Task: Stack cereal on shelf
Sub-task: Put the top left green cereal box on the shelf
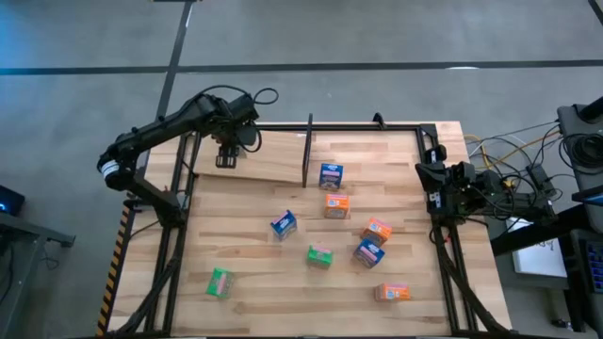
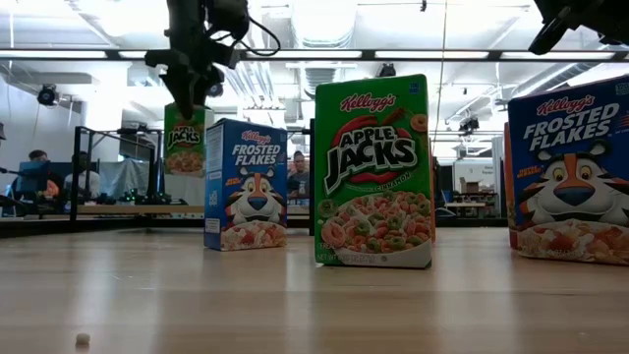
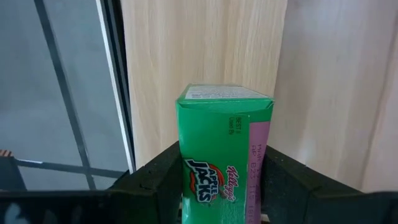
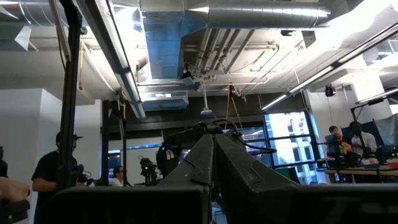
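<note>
Holding a green cereal box [image 3: 222, 149] clamped in my left gripper [image 1: 227, 156], I hover above the shelf [image 1: 273, 155] at far left, ready to lower it. My right gripper [image 1: 435, 179] waits clenched and empty at the right edge, clear of the loose boxes.

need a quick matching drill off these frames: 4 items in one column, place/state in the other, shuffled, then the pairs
Items
1. left gripper
2. right gripper
3. green box held over the shelf
4. orange box nearest the front edge

Place or state
A. lying on the tabletop, front right
B. shut on nothing, parked at the table's right edge
C. closed on a cereal box above the shelf
D. clamped between two dark fingers, off the table

Pairs: 1-C, 2-B, 3-D, 4-A
</note>
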`<state>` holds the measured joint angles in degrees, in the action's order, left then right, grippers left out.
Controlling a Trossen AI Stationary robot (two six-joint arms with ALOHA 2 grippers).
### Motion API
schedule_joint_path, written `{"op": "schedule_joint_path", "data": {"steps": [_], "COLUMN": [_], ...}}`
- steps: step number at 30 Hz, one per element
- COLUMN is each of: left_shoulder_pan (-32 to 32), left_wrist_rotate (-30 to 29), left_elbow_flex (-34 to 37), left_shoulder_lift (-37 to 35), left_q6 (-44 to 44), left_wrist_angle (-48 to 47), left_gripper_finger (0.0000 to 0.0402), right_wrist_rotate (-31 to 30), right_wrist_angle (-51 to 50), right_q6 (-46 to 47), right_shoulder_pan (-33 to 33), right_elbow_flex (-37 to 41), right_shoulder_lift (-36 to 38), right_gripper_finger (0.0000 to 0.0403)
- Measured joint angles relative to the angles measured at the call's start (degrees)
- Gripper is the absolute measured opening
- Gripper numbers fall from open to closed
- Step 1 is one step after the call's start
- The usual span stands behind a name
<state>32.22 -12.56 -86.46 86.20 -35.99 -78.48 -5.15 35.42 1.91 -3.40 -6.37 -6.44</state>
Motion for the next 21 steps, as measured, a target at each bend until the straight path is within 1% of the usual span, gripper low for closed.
{"op": "schedule_joint_path", "data": {"steps": [6,12,17,21], "left_shoulder_pan": [3.6,7.9,10.7,12.5], "left_wrist_rotate": [1.1,1.6,4.3,4.5], "left_elbow_flex": [0.0,0.0,0.0,0.0], "left_shoulder_lift": [0.8,1.5,3.2,5.4], "left_q6": [-2.1,-3.3,-3.4,-3.7], "left_wrist_angle": [2.3,2.6,4.0,4.5], "left_gripper_finger": [0.0162,0.0162,0.0162,0.0162], "right_wrist_rotate": [0.0,0.1,0.2,0.2], "right_wrist_angle": [0.0,0.0,0.0,0.0], "right_q6": [0.0,0.0,0.0,0.0], "right_shoulder_pan": [0.0,0.0,0.0,0.0], "right_elbow_flex": [0.0,0.0,0.0,0.0], "right_shoulder_lift": [0.0,0.0,0.0,0.0], "right_gripper_finger": [0.0009,0.0009,0.0009,0.0009]}}
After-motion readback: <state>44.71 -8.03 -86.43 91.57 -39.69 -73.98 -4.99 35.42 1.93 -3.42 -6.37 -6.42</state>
